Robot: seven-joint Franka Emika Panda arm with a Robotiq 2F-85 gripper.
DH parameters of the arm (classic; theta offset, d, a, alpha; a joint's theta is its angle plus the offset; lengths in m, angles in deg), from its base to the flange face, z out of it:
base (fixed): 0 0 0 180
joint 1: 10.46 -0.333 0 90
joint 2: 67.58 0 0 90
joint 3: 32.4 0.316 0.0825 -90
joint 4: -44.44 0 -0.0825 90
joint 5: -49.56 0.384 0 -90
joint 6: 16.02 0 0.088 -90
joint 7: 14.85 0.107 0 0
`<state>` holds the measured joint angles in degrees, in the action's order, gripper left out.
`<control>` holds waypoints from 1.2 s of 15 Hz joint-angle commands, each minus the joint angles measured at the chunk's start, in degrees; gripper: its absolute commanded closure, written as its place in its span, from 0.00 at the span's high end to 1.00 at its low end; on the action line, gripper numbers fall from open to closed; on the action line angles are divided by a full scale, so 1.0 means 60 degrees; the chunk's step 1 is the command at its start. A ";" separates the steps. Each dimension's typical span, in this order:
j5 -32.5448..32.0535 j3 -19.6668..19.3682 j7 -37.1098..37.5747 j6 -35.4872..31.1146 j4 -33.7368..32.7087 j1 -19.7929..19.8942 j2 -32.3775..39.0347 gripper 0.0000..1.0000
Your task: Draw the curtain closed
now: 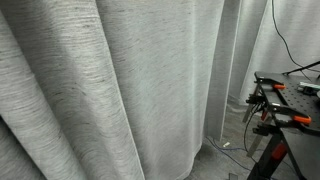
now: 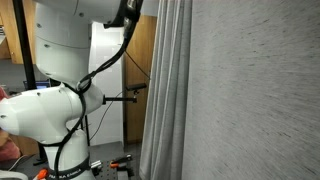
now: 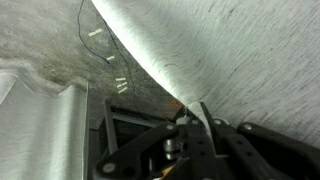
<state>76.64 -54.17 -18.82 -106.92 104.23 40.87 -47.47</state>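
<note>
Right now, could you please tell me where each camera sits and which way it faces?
Exterior view: close to the curtain, facing its folds. A black workbench with orange clamps is at the right edge, and no robot part shows.
Exterior view: beside the robot, looking past its white arm to the curtain.
Wrist view: on the wrist, looking along the dark gripper to the curtain's edge. The grip is unclear.
Shared: all three views show the curtain.
</note>
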 commanded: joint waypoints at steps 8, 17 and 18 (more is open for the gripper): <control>0.0421 0.1052 0.0936 0.1024 -0.1852 0.2244 0.1675 0.00; 0.0101 0.1609 0.0649 0.0868 -0.2559 0.1958 0.1880 0.00; -0.0088 0.1610 0.0452 0.0768 -0.2450 0.1750 0.1718 0.00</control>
<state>79.87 -43.61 -13.80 -102.70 91.82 52.18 -39.44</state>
